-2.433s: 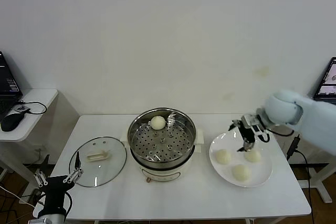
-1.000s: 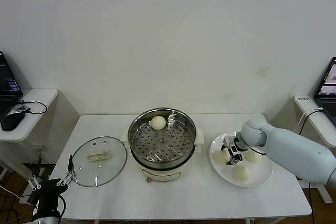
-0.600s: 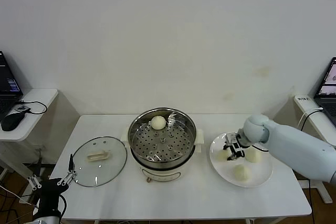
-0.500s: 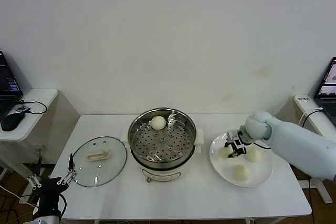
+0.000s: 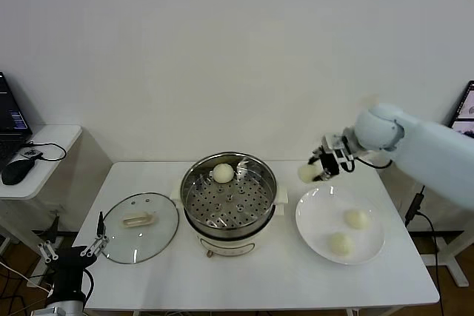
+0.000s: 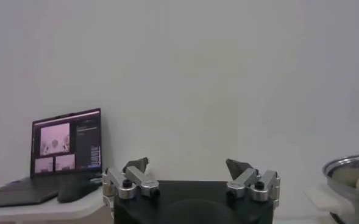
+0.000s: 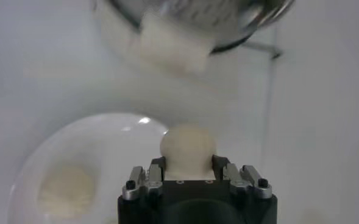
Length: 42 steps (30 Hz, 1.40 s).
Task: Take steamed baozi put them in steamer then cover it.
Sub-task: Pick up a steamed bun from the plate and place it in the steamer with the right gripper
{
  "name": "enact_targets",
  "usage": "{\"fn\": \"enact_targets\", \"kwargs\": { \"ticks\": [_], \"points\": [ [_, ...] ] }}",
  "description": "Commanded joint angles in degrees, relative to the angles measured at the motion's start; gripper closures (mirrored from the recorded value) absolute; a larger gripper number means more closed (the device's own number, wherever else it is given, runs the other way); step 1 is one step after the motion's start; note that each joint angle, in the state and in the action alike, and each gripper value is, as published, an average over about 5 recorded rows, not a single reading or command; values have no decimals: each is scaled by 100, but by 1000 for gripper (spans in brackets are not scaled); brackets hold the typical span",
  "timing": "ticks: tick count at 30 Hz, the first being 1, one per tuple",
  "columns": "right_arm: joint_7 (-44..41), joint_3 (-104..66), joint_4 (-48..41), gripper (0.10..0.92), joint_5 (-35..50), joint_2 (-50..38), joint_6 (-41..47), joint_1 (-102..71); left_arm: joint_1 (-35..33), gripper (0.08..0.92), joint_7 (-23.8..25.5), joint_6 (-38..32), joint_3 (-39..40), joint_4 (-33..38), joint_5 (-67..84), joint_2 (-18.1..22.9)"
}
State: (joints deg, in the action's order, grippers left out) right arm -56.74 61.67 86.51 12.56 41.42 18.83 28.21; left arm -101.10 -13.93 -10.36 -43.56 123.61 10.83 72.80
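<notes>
My right gripper (image 5: 317, 171) is shut on a cream-white baozi (image 5: 307, 173) and holds it in the air above the table, between the steamer (image 5: 229, 197) and the white plate (image 5: 311, 221). The held baozi also shows in the right wrist view (image 7: 188, 148) between the fingers. One baozi (image 5: 223, 172) lies on the perforated tray at the steamer's far side. Two baozi (image 5: 357, 218) (image 5: 340, 243) lie on the plate. The glass cover (image 5: 138, 227) with its cream bar handle lies flat on the table left of the steamer. My left gripper (image 5: 72, 246) is open, raised off the table's front left corner.
A side table (image 5: 37, 155) with a laptop and a mouse stands at the left. A second laptop (image 5: 463, 112) is at the far right edge. In the left wrist view the steamer's rim (image 6: 350, 170) shows at the edge.
My right gripper dropped onto the plate, closed on the left baozi and lifted it up and toward the steamer. The left arm stays parked.
</notes>
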Motion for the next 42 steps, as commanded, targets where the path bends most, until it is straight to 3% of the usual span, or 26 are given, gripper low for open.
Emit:
{"fn": "enact_targets", "kwargs": {
  "ticks": [1, 11, 17, 28, 38, 42],
  "points": [
    [257, 751, 268, 516, 1107, 777, 432, 1262, 15, 177, -1, -1, 4, 2, 1, 12],
    [775, 678, -779, 516, 1531, 2747, 1061, 376, 61, 177, -16, -7, -29, 19, -13, 83],
    [959, 719, -1335, 516, 1498, 3433, 1319, -61, 46, 177, -22, -20, -108, 74, 1, 89],
    [1209, 834, -1901, 516, 1471, 4177, 1654, -465, 85, 177, -23, -69, -155, 86, 34, 52],
    [1294, 839, -1982, 514, 1355, 4206, 1842, -594, 139, 177, -22, -65, -150, 20, 36, 52],
    [1292, 833, -1928, 442, 1334, 4138, 1898, -590, 144, 177, -21, -63, -142, 27, 32, 64]
  ]
}}
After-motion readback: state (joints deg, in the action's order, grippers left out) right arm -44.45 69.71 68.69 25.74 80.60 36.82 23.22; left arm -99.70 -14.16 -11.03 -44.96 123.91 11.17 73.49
